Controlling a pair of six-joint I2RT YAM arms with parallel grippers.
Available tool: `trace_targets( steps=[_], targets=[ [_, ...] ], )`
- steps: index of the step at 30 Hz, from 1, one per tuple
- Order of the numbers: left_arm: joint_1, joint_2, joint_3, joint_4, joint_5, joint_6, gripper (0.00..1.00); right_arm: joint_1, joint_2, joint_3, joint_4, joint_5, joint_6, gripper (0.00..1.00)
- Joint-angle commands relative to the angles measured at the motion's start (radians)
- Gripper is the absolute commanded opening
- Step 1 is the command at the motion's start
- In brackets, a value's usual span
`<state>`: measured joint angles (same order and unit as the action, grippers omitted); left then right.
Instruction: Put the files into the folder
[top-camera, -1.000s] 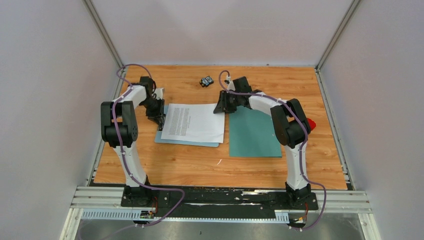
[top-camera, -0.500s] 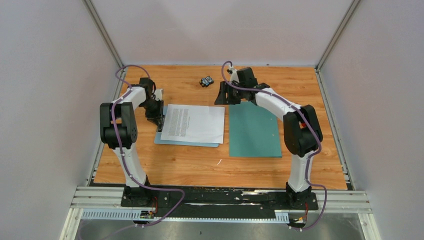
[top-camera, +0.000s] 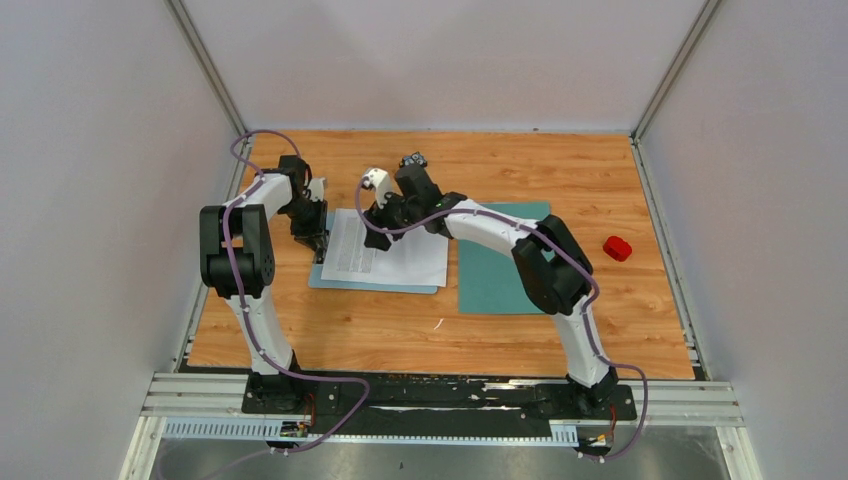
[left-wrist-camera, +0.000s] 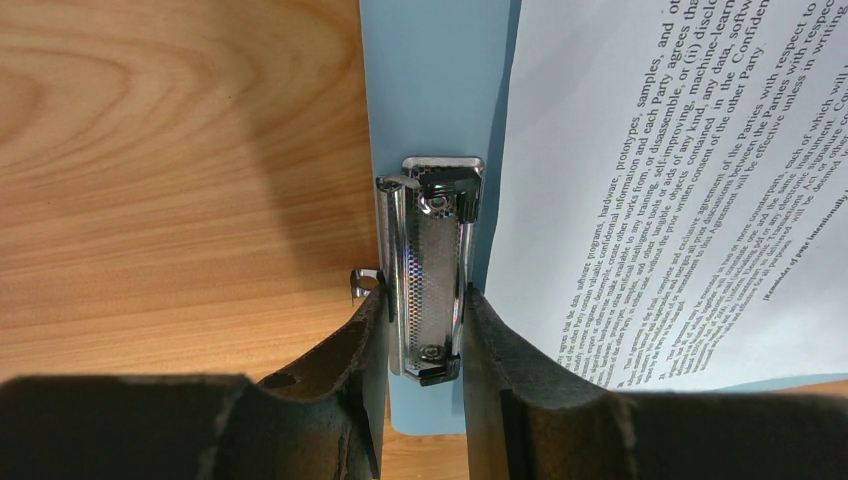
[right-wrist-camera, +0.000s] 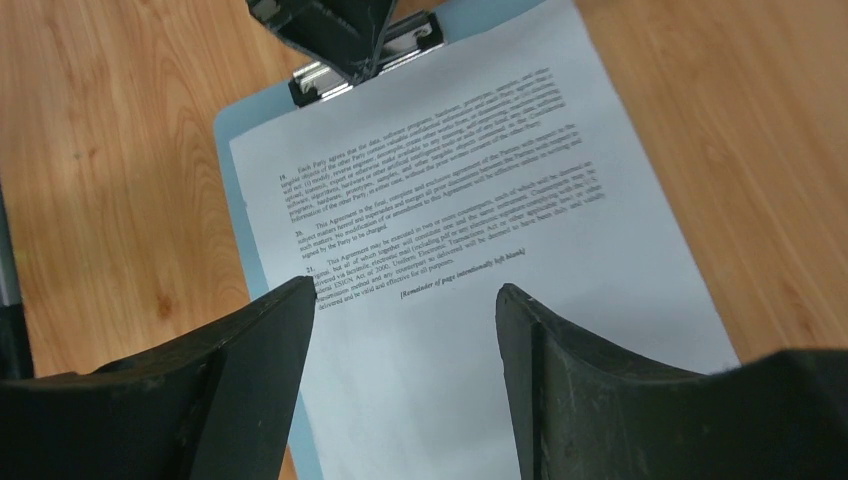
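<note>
At the left edge of the table (top-camera: 330, 335), the left claw (left-wrist-camera: 422, 312) is closed on the two sides of the metal clip (left-wrist-camera: 432, 235) on the clipboard (left-wrist-camera: 430, 90). The sheets (left-wrist-camera: 690, 170) lie on the board, their edge beside the clip rather than under it. The right claw (right-wrist-camera: 405, 295) has swung left from the folder's far edge and hovers over them, fingers spread and empty, likely ready to grab. The folder (top-camera: 500, 275) lies flat mid-table, just right of the sheets. Beyond it is bare wood, with only a red block (top-camera: 617, 248) near the right edge.
</note>
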<state>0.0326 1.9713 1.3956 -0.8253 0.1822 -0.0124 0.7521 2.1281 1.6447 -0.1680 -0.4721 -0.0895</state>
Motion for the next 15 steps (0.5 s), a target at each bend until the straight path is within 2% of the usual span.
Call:
trace_targets(
  steps=[1, 8, 15],
  targets=[
    [0.003, -0.026, -0.006, 0.004, 0.02, 0.008, 0.0, 0.037, 0.117, 0.134, -0.006, 0.028, -0.144, 0.68],
    [0.005, -0.032, -0.008, 0.0, 0.027, 0.011, 0.0, 0.06, 0.247, 0.265, -0.058, 0.011, -0.16, 0.67],
    [0.004, -0.028, 0.001, 0.001, 0.076, 0.011, 0.0, 0.088, 0.298, 0.269, -0.061, 0.085, -0.17, 0.65]
  ],
)
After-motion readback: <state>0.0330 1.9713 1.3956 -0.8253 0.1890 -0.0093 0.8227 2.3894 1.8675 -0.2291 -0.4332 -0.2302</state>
